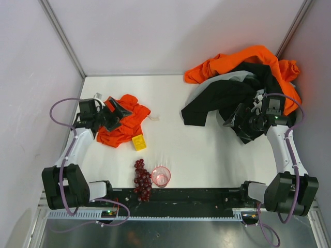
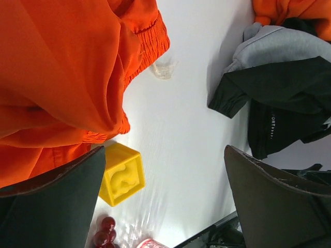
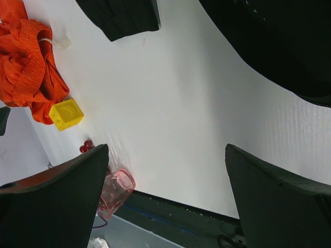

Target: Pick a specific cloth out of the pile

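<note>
Left fingers (image 2: 51, 201) gape over the cloth (image 1: 124, 121), right fingers (image 3: 274, 201) at the pile (image 1: 248, 57); pink cup (image 1: 161, 176) beside grapes (image 1: 141, 180).

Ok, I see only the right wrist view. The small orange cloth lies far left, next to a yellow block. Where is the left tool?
Observer: The left tool is open, above the left part of the cloth, gripping nothing.
Operator: Does the pile hold another orange piece?
Observer: Yes, a large bright orange garment lies across the back of the pile.
Operator: And the red balls near the pink cup?
Observer: They belong to a grape bunch beside the cup, at the near table edge.
</note>
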Controlling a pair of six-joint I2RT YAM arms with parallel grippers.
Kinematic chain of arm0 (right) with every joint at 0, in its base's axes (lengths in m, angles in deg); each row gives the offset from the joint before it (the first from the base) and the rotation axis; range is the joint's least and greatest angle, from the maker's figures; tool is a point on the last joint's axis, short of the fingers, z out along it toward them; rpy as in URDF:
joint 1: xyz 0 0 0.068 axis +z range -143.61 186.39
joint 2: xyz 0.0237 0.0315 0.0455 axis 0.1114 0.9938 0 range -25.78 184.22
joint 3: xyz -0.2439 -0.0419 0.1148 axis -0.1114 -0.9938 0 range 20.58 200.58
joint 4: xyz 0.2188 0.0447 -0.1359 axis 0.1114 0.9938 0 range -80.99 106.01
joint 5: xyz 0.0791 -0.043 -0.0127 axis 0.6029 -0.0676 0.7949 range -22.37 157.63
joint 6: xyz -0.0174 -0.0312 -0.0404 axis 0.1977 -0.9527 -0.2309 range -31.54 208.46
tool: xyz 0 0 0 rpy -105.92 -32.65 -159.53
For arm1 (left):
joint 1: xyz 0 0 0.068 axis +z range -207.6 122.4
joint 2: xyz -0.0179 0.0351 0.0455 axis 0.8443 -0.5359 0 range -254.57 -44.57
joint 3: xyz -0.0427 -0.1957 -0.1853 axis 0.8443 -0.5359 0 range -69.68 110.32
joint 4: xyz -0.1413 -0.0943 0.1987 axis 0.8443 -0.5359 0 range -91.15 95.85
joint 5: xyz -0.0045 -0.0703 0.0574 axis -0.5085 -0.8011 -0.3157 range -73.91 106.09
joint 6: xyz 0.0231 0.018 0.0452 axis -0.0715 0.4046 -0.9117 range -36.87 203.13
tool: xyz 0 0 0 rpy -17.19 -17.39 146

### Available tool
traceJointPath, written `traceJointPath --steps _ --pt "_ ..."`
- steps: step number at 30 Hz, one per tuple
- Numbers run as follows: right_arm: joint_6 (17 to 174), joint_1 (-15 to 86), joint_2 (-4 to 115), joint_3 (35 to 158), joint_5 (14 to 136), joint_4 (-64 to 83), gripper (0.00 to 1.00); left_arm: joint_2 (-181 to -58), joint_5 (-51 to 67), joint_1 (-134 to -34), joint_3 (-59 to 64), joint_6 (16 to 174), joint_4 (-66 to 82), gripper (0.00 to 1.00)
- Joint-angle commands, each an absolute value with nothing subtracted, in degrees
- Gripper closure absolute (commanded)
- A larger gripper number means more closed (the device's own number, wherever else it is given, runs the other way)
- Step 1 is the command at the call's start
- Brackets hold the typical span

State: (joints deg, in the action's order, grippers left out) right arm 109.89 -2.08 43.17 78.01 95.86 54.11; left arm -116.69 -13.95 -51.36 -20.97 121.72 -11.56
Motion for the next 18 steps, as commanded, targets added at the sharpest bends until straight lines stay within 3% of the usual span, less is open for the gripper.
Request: traceJointPath --steps 1,18 --pt "110.7 -1.2 41.0 78.1 94.5 53.4 0.01 -113.4 -10.7 -52.6 -18.9 116.8 -16.8 0.0" --pt "112.4 6.8 36.2 78.0 88.6 54.3 0.01 -109.7 13.2 -70.2 -10.4 105.2 -31.0 0.0"
